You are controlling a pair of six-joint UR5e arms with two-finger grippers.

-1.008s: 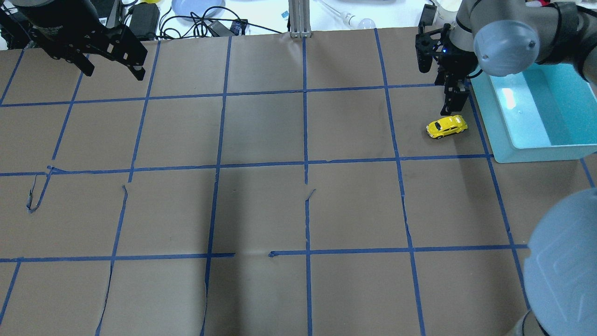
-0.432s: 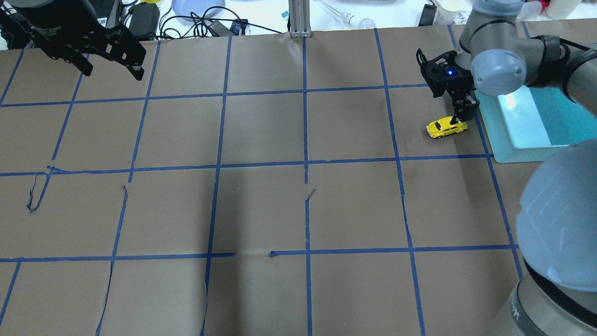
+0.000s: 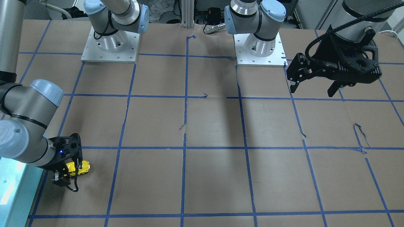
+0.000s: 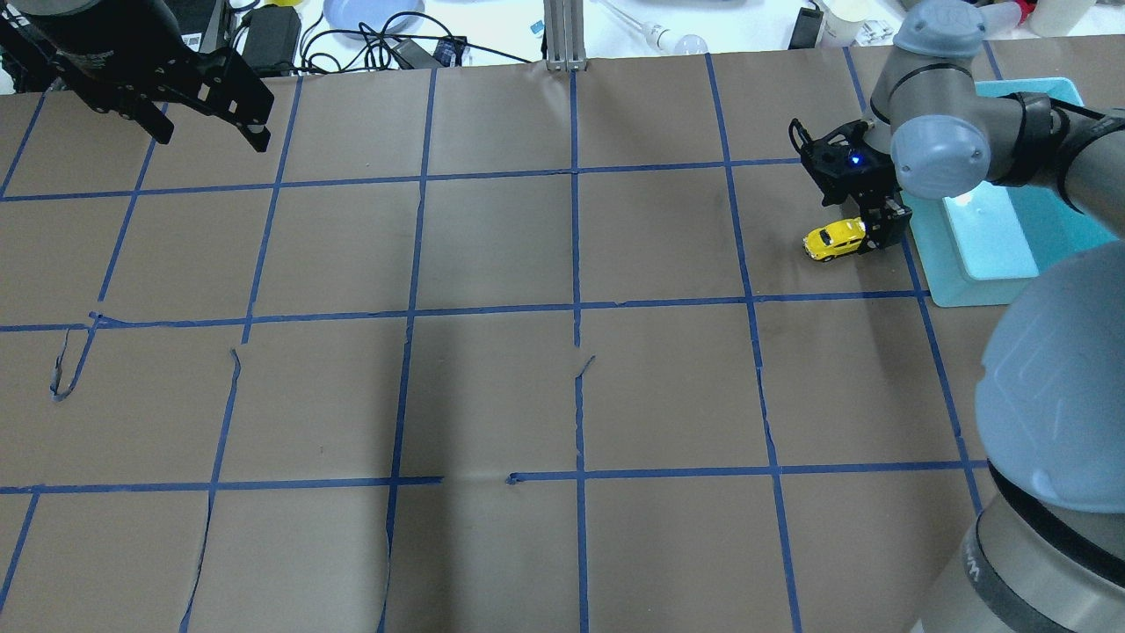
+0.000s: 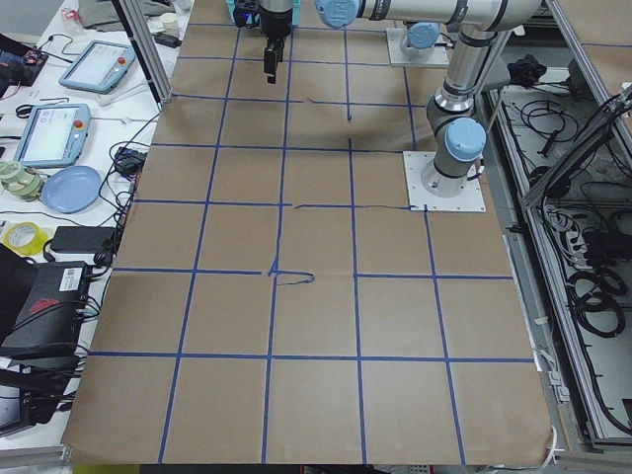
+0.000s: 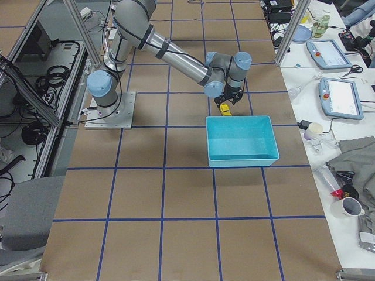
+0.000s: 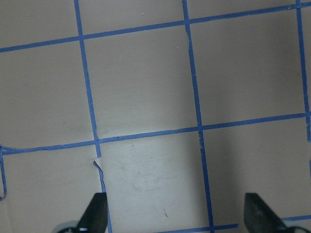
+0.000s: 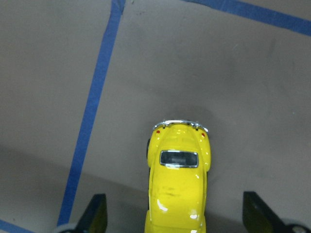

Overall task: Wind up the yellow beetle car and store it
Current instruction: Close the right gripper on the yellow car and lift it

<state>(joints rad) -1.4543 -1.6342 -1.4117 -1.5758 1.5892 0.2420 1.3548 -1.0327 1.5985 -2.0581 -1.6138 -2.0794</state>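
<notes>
The yellow beetle car (image 4: 833,240) stands on the brown paper just left of the teal bin in the top view, and also shows in the front-facing view (image 3: 81,167) and the right exterior view (image 6: 225,109). My right gripper (image 4: 874,235) is low over the car's front end and open. In the right wrist view the car (image 8: 178,179) lies between the two fingertips (image 8: 95,216), which stand well apart on either side of it without touching it. My left gripper (image 4: 214,132) hangs open and empty above the far left of the table (image 3: 311,91); its wrist view shows only paper and tape.
A teal bin (image 4: 967,272) sits right of the car, partly under my right arm, and shows in the right exterior view (image 6: 243,161). Blue tape lines grid the brown paper (image 4: 492,387), torn in places. Cables and a plate lie past the far edge.
My right gripper has swung and come down from beside the bin to above the car's front end. The car has not moved. The left arm has stayed put.
</notes>
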